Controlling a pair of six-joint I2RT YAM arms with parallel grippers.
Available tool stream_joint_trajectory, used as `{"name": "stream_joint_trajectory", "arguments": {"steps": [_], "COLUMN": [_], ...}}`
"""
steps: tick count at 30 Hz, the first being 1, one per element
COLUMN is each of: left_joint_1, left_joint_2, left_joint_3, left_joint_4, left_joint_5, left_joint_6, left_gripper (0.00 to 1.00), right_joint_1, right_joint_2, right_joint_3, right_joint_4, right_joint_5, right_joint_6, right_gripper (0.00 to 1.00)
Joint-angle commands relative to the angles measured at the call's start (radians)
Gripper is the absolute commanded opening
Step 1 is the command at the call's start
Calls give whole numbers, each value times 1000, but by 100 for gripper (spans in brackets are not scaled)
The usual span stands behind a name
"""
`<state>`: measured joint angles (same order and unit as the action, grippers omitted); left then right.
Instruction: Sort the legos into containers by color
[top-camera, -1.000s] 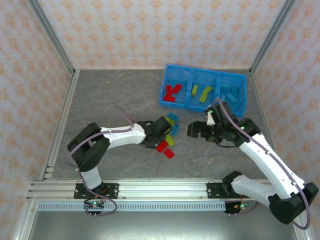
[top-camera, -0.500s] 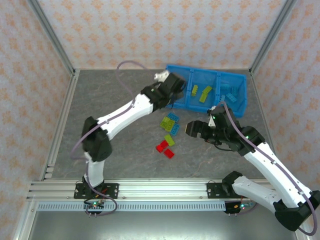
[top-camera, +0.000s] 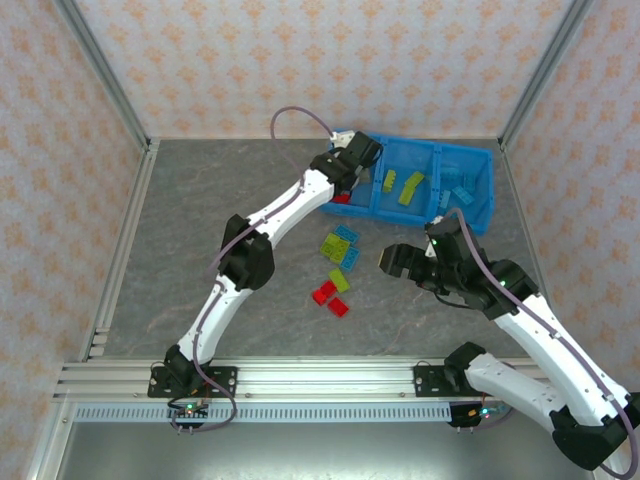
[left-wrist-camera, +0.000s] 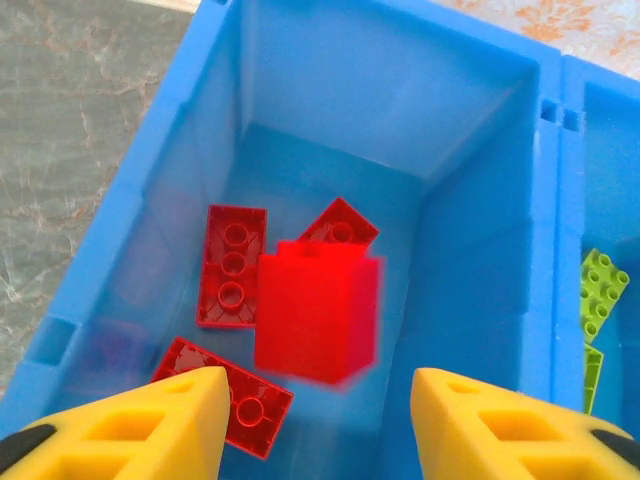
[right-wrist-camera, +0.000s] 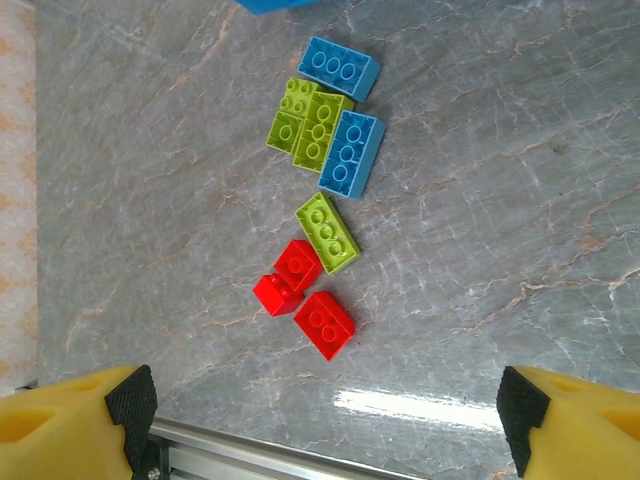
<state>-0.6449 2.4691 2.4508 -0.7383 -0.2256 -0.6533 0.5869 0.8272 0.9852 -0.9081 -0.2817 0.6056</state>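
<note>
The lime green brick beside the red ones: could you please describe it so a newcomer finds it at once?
On the grey table, look in front of the bright blue plastic tray, where loose studded plastic bricks lie. The lime green brick sits slanted between a light blue brick and three red bricks; the other lime bricks lie paired, nearer the tray.

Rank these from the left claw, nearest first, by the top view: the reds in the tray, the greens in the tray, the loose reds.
1. Tray reds: directly beneath the left claw.
2. Tray greens: next over, to its right.
3. Loose reds: far off, toward the arm bases.
</note>
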Motion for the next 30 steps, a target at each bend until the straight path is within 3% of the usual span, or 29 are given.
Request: {"name": "stream_joint_trajectory", "arguments": {"steps": [1,5,10,15,19,23,30], "left_joint_1": [1,-20,-86,-202,-216,-217,-217], "left_joint_2": [-89,-266,-678,-1067,-1312,-1523,-1720], "left_joint_3": [33,-121,-575,-935,-1129,-1299,-1474], "left_joint_4": [-44,-16,176,220,167,132,101], "left_joint_5": [26,31,32,2,-67,-110,-102], "left_joint_6": [23,52,112,331,416,551,734], "left_gripper": [54,54,54,57,57,57,69], "right_joint_1": [4,5,4,5,6,6,5], "right_joint_2": [-7,14,108,259,422,612,813], "right_joint_3": [9,-16,-41,-55,-51,-18,78], "right_joint_4": [-15,19,70,189,284,382,402], "right_joint_5": [39,38,7,-34,-43,-118,-37], "right_joint_6": [1,13,21,35,48,51,29], "right_gripper": [91,91,91,90,90,82,77]}}
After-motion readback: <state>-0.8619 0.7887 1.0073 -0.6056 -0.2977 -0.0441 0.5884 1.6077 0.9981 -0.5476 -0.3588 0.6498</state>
